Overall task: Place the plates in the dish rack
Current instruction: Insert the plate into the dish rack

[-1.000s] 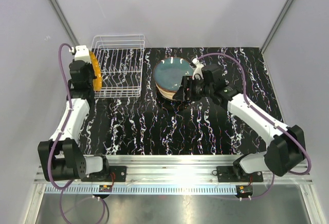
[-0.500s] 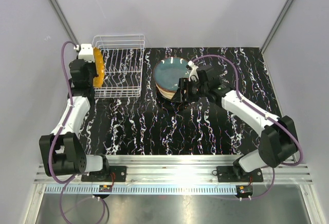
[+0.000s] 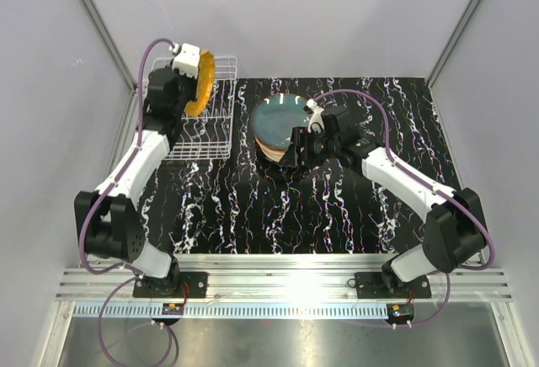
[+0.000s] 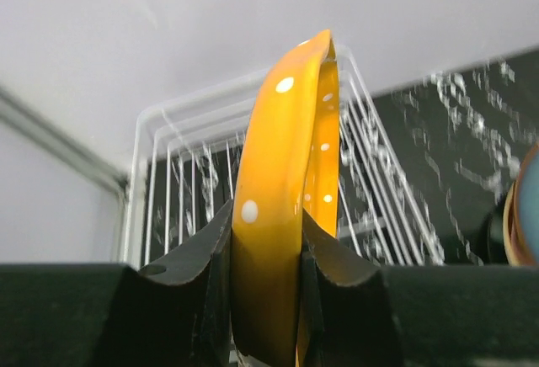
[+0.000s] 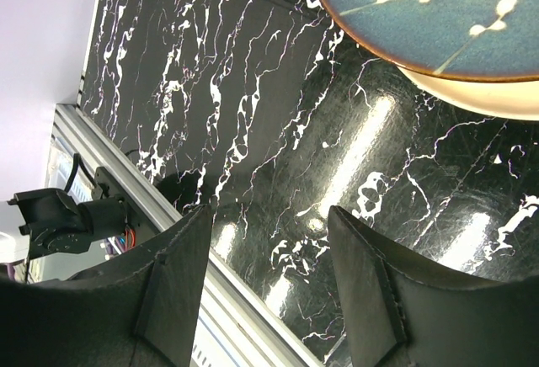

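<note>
**A:** Left claw point(image 4: 265, 220) clamped on the spotted yellow plate point(image 4: 282, 123), held edge-up above the dish rack point(image 3: 210, 135), upper left!

**B:** Right claw point(image 5: 268, 224) gapes empty beside the plate stack point(image 3: 276, 123) on the worktop point(image 3: 253, 207), centre frame.

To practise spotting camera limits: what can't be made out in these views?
1. Plate stack: plate count, top view; the blue top plate covers the rest.
2. Yellow plate: lower edge, left wrist view; left hand hides it.
3. Dish rack: left side, top view; the left arm covers it.
</note>
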